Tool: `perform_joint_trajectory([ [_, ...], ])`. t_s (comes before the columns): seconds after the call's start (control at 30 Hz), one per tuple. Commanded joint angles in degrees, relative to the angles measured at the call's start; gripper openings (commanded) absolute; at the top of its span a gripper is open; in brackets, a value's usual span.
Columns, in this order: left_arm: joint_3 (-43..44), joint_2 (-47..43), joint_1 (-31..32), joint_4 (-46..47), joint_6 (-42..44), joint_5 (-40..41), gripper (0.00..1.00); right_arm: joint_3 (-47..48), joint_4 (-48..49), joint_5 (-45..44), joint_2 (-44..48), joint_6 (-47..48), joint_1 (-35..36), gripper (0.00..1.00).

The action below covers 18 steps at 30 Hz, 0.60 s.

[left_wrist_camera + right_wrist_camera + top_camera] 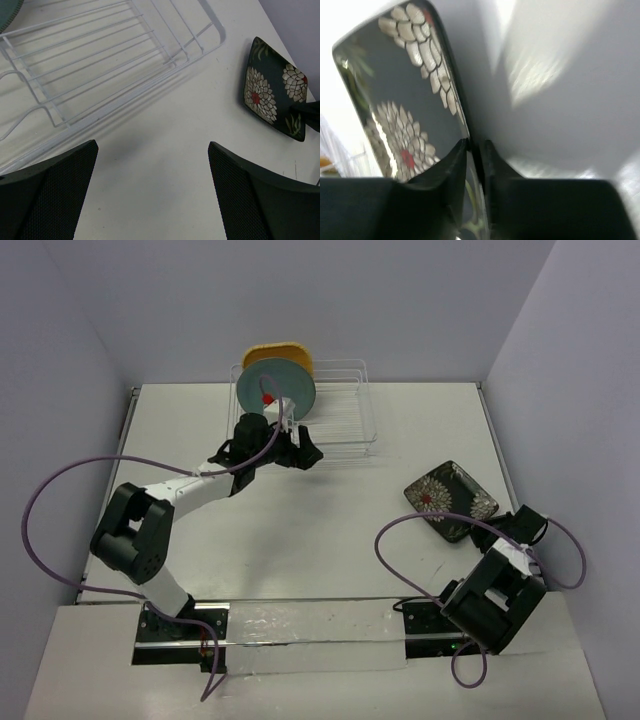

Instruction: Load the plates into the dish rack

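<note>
White tabletop [300, 540] enclosed by pale lilac walls, seen from above, with two robot arms mounted at its near edge. At the far side sits a wire dish rack [350, 430]. A round teal plate [277, 388] stands on edge in the rack's left end, its face turned towards the arms, and an orange-tan plate [278, 348] stands upright just behind it. This is the yellow plate. So at least two plates look loaded, and the rest of the rack is unfilled.

One plate remains outside: a dark rectangular floral plate [450, 498] at the table's right side, well apart from the rack. It is rectangular, so it has a long axis; it sits turned like a diamond, one corner pointing towards the rack.

The right gripper [474, 145] pinches this plate's near rim, fingers pressed together on it. Whether the plate has left the table cannot be told.

The left gripper [152, 165] hovers just beside the rack's front edge, fingers spread wide and holding nothing
</note>
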<state>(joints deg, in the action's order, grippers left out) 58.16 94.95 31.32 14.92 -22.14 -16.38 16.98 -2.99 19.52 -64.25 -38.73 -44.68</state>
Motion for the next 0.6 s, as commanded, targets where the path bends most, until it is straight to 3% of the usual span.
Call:
perform_joint_trajectory([
  [0.0, -0.4, 0.32, -1.25, 4.76, -1.23, -2.78, 0.99, -1.52, -5.18, 0.42, -2.8, 1.9, 0.21, 0.04],
  [0.03, -0.67, 0.15, -1.43, 4.86, -1.15, -2.78, 0.99, -1.43, -5.1, 0.68, -3.24, 2.16, 0.12, 0.0],
  [0.2, -1.78, -1.26, -1.95, 5.53, -1.16, -2.18, 0.99, -1.09, -4.75, 0.44, 0.65, 3.36, 0.12, 0.0],
  [0.47, -2.7, -2.93, -2.05, 6.26, -2.02, -2.84, 0.99, -0.2, -1.58, 3.65, 29.07, 5.42, 0.91, 0.0],
  [0.57, -2.83, -3.34, -2.15, 6.27, -2.4, -2.13, 0.99, 2.4, -1.47, 5.62, 35.35, 5.19, 1.01, 0.0],
])
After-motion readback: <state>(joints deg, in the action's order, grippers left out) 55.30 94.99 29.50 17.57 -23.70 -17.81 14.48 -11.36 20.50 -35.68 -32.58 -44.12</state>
